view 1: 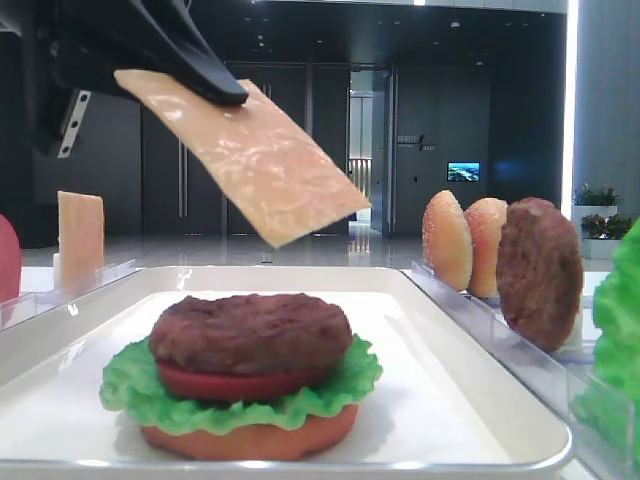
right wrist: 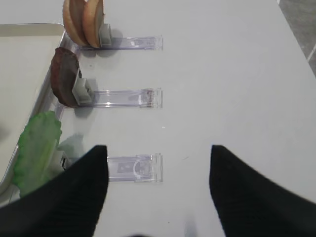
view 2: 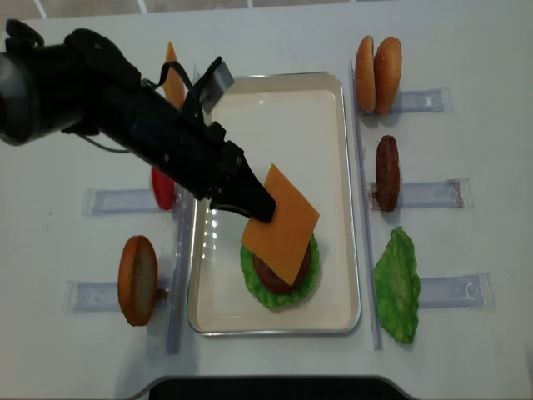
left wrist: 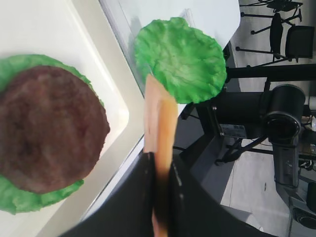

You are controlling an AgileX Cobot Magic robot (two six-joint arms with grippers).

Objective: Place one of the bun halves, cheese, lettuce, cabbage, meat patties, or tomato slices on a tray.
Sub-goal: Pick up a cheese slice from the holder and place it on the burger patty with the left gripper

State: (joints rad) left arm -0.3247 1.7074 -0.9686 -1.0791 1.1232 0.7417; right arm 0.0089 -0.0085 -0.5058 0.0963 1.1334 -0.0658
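My left gripper (view 2: 254, 207) is shut on one edge of a pale orange cheese (view 2: 283, 225) slice and holds it tilted in the air above the white tray (view 2: 333, 108). Below the cheese (view 1: 270, 170), a stack sits on the tray (view 1: 470, 400): flat bun base (view 1: 250, 440), ruffled lettuce (view 1: 130, 390), tomato slice (view 1: 230, 385), and a meat patty (view 1: 250, 330) on top. In the left wrist view the cheese (left wrist: 159, 118) sticks out edge-on from the left gripper (left wrist: 160, 160). My right gripper (right wrist: 158, 148) is open over bare table with nothing between its fingers.
Clear racks flank the tray. On the right stand two bun halves (view 2: 376, 73), a patty (view 2: 387, 171) and a lettuce leaf (view 2: 397, 283). On the left are another cheese slice (view 2: 172, 83), a tomato slice (view 2: 162, 190) and a bun half (view 2: 137, 279).
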